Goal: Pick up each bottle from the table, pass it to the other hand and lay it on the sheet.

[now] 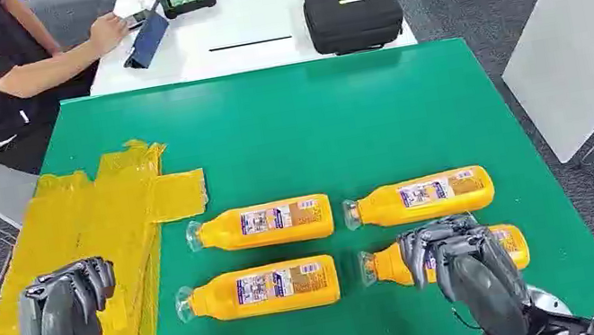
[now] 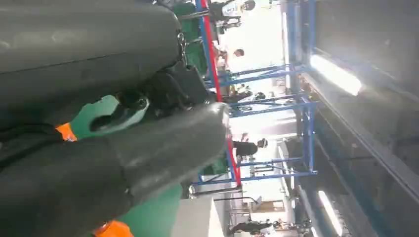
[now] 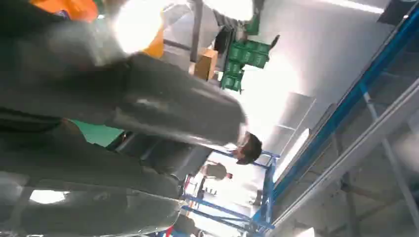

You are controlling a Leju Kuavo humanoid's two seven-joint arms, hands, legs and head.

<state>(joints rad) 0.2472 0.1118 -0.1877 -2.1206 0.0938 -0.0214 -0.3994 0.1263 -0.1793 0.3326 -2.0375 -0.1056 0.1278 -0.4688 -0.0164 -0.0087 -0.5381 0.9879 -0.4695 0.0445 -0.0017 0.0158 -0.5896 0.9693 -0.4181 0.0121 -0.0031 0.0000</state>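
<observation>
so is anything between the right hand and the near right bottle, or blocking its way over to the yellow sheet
Nothing visible sits between the right hand and the near right bottle; its fingers already overlap that bottle. Toward the yellow sheet, the near left bottle lies on the green mat between them, so a lifted handover should clear it.

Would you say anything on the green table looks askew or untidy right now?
The yellow sheet stands out: it is crumpled, patched from overlapping strips, and lies crooked over the green table's left edge. The four orange bottles lie neatly on their sides in two rows, caps pointing left.
</observation>
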